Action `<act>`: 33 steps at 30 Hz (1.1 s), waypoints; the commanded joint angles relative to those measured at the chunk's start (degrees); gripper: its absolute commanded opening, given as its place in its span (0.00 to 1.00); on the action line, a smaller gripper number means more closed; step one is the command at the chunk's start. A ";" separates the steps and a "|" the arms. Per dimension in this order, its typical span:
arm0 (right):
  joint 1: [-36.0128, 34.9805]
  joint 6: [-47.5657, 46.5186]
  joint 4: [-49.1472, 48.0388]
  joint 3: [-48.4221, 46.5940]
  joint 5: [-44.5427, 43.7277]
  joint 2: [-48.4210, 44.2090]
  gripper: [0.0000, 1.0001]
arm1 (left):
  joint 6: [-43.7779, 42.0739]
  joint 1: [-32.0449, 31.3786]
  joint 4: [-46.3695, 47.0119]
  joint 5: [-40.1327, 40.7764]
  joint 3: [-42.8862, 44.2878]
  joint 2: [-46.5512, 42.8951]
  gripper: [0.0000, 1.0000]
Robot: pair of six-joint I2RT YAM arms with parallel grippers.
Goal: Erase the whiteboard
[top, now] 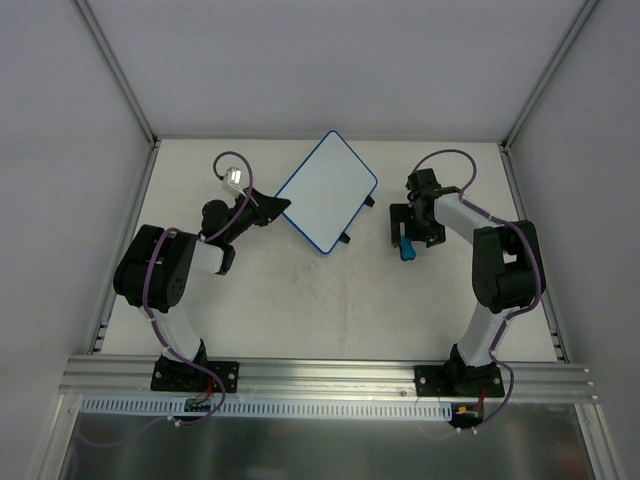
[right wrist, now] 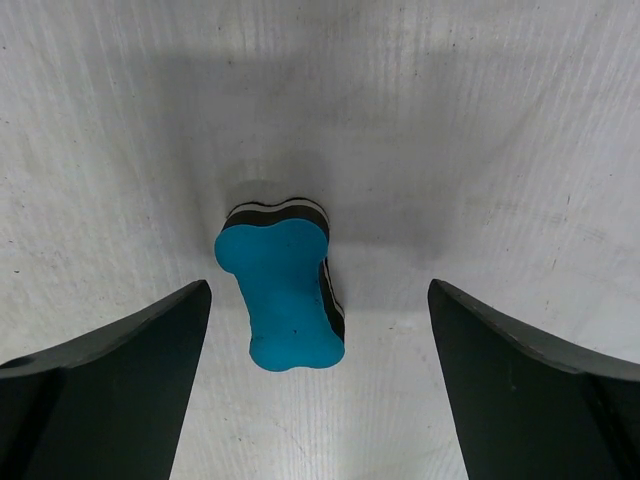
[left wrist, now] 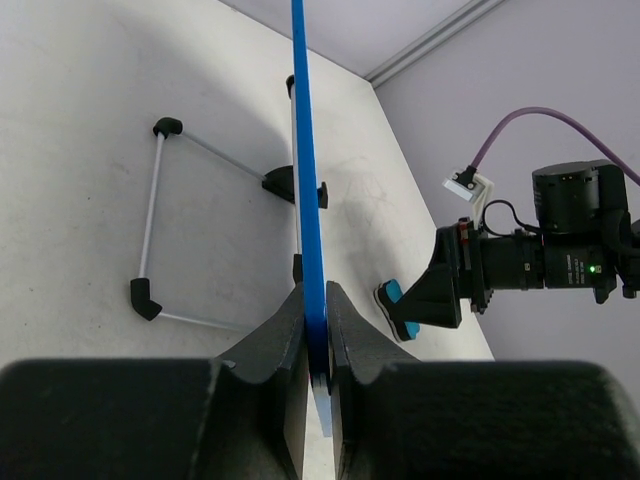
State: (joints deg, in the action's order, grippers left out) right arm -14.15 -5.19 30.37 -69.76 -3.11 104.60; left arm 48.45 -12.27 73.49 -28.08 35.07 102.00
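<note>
The whiteboard, white with a thin blue rim and no marks showing on its face, lies at an angle at the middle back of the table. My left gripper is shut on its near-left edge. In the left wrist view the board's blue rim runs edge-on up from my shut left gripper. The small blue eraser lies on the table to the board's right. My right gripper hovers over it, open. In the right wrist view the eraser lies between the spread fingers of my right gripper, untouched.
A thin wire stand with black feet folds out from the board's underside over the table. Two black tabs stick out of the board's right edge. The right arm is close to the board. White walls enclose the table.
</note>
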 commanded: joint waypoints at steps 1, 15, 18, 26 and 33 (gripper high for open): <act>0.35 -0.52 -0.66 -0.91 0.30 -1.06 0.95 | -0.81 0.05 5.78 -3.48 -0.18 0.66 0.10; 0.35 -0.52 -2.15 0.41 -0.58 -3.17 0.96 | -1.34 -0.03 5.61 -3.74 0.79 1.01 0.47; 0.35 -0.26 -3.03 1.29 -0.40 -5.27 0.97 | -2.21 0.32 5.17 -3.92 0.88 0.49 0.54; 0.44 -0.87 -8.84 6.12 2.50 -15.55 0.99 | -6.08 1.90 2.18 -2.33 -2.63 -4.52 0.99; 0.44 -2.19 -11.64 9.72 4.96 -22.67 0.99 | -11.69 1.99 -8.00 0.38 -5.44 -14.69 0.99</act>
State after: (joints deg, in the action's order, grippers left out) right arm -14.11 -5.85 21.50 -61.95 -0.51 86.11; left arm 42.30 -10.76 68.29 -29.26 31.18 93.86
